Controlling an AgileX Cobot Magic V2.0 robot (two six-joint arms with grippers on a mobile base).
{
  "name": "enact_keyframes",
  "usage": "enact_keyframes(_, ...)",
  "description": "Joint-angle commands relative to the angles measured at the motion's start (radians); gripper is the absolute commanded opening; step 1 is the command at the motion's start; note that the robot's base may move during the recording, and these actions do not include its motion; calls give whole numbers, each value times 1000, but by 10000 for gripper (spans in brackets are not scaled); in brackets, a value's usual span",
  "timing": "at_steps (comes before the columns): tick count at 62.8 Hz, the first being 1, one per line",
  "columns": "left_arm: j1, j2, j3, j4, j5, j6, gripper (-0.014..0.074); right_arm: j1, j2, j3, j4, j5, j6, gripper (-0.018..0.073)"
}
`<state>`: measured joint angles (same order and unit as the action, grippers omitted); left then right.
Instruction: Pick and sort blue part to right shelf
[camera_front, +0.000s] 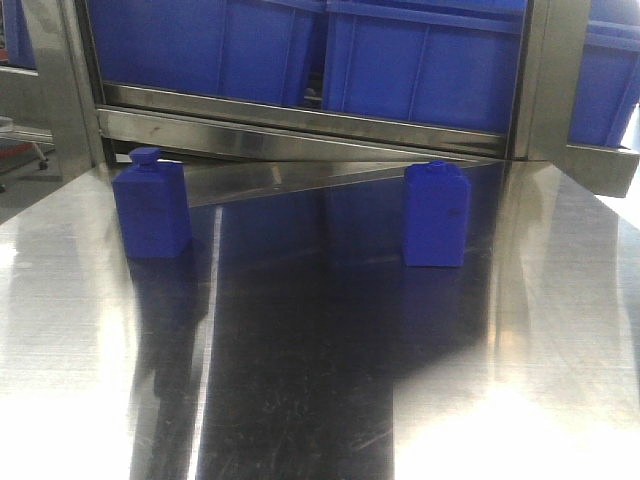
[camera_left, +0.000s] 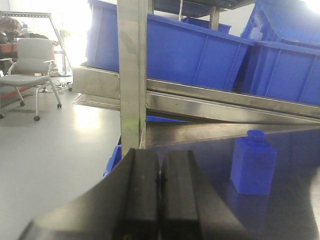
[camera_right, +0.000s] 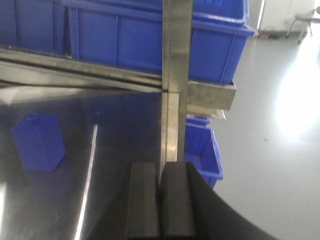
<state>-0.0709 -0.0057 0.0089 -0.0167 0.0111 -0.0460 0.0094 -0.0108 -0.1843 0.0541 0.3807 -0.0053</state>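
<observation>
Two blue parts stand upright on the shiny steel table (camera_front: 300, 380), one at the left (camera_front: 152, 205) and one at the right (camera_front: 436, 215), both near its far edge. Behind them rises the shelf, with a steel front bar (camera_front: 300, 130) and large blue bins (camera_front: 420, 55). The left wrist view shows my left gripper (camera_left: 159, 160) shut on nothing, with the left blue part (camera_left: 253, 162) ahead and to its right. In the right wrist view my right gripper (camera_right: 159, 167) is shut and empty, and the right blue part (camera_right: 39, 142) stands ahead to its left. Neither gripper appears in the front view.
Upright steel posts (camera_left: 132, 75) (camera_right: 175, 75) stand at the table's far corners. A further blue bin (camera_right: 202, 150) sits low beyond the right post. A grey office chair (camera_left: 32, 65) stands on the floor at the left. Open floor (camera_right: 270, 150) lies right of the table.
</observation>
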Motion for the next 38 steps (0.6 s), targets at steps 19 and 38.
enact_keyframes(19,-8,-17,22,-3,-84,-2,123,-1,160,-155,-7,138,-37,47)
enact_keyframes(38,-8,-17,22,-3,-84,-2,123,-1,414,-303,-17,144,-33,47)
